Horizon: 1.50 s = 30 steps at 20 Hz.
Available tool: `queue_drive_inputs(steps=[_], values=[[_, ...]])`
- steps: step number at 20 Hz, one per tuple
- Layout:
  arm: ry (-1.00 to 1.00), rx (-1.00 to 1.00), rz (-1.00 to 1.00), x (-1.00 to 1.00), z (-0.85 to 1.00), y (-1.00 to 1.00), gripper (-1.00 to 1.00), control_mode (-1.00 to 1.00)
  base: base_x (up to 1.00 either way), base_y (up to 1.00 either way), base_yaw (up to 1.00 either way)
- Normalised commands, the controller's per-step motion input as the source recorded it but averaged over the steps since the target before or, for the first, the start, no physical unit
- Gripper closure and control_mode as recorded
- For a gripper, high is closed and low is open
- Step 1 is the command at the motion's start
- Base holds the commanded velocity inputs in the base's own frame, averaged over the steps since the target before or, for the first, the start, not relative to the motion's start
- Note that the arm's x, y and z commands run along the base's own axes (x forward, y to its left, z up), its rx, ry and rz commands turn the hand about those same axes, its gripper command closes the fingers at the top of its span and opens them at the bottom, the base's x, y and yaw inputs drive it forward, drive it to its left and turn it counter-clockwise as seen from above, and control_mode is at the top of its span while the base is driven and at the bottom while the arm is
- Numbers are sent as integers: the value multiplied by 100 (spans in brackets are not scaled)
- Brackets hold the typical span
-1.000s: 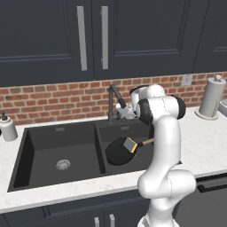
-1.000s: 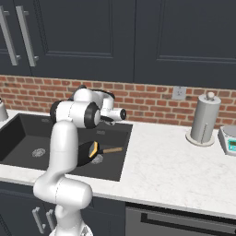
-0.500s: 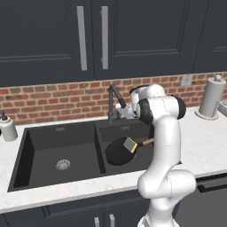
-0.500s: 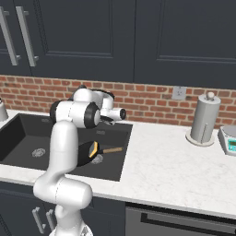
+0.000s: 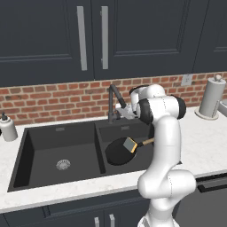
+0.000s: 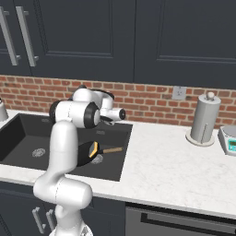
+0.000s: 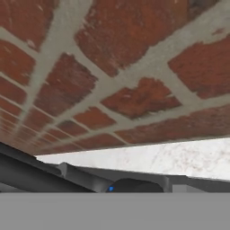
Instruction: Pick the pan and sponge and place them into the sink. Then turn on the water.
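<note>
While the round shallow black frying pan [image 5: 119, 150] already lies in the right basin of the matte black double-basin sink [image 5: 26, 146], just right of the middle of the left base view, the step in hand looks to be turning on the water. The small yellow sponge with a dark grey face [image 5: 130, 144] rests on the pan's right side, close to where its thin brown handle [image 5: 146, 142] points toward the right rim. The left basin, in the lower left of that view, holds nothing but its round metal drain [image 5: 63, 164].

The white arm reaches to the dark slim gooseneck faucet [image 5: 113, 100] at centre frame, against the red brick wall [image 5: 53, 101]. The gripper [image 5: 125, 111] sits just beside the faucet's base, on its right. Whether the jaws are spread or closed cannot be told; the fingers are too small and partly hidden by the arm. No blue stream runs from the spout.

To do this well, the hand probably needs to meet the faucet's lever squarely and push it steadily, without slipping off the slim metal.

In the hand view, brick wall [image 7: 112, 67] covers the upper part, with a strip of white speckled counter [image 7: 170, 157] at lower right and dark faucet hardware [image 7: 27, 173] at lower left.
</note>
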Motion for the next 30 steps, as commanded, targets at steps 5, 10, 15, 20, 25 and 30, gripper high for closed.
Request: queue_drive_inputs(steps=[5,10,15,20,25,30], values=[[0,10,-14,-7,0,-10,100,-100,0,0,0],[1,16,-16,-3,0,-14,100,-100,0,0,0],[5,19,-10,0,0,-11,100,-100,0,0,0],[17,19,-1,0,0,-10,100,-100,0,0,0],[22,19,0,1,0,-18,100,-100,0,0,0],[9,21,0,0,-1,-17,100,-100,0,0,0]])
